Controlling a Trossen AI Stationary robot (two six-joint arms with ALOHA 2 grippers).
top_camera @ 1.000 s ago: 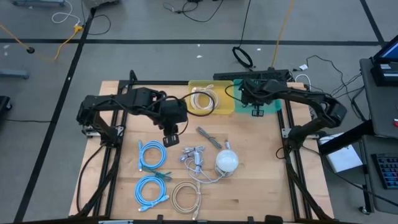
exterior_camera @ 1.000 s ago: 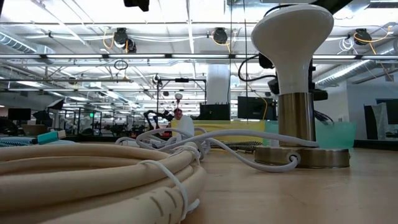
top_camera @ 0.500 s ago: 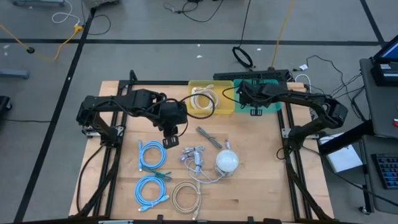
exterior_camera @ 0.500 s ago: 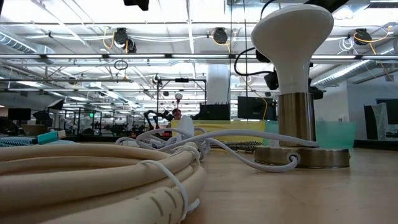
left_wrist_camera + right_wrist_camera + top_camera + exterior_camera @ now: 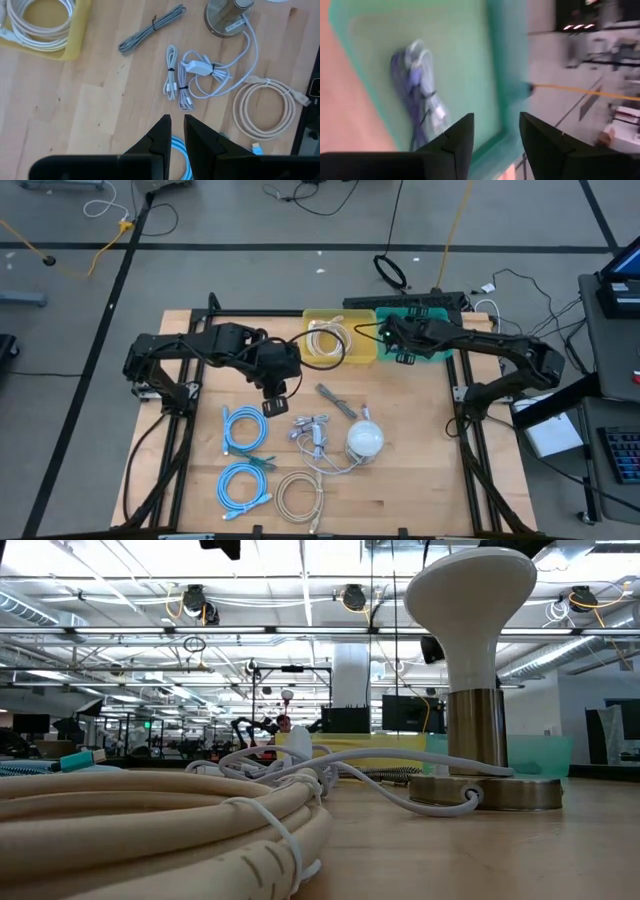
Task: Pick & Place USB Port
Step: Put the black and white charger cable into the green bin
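A: Since the last frames, right gripper has risen a little and tilted over the green bin, near its border with the yellow bin. Left arm unchanged.

B: And the USB cable?

A: A small bundled USB cable, whitish-lilac, lies inside the green bin, seen past the right gripper's fingers. Fingers are spread, nothing between them.

B: Left side?

A: Left gripper hangs above bare wood near the table's middle, jaws nearly pressed together, only a thin gap, holding nothing. Ahead of it: two short white bundled cables, a white adapter with looped cord, a grey braided cable.

B: Other items?

A: Coiled white cable in the yellow bin. White mushroom lamp on a metal base, beige coiled cable near the front edge, two blue coiled cables to its left.
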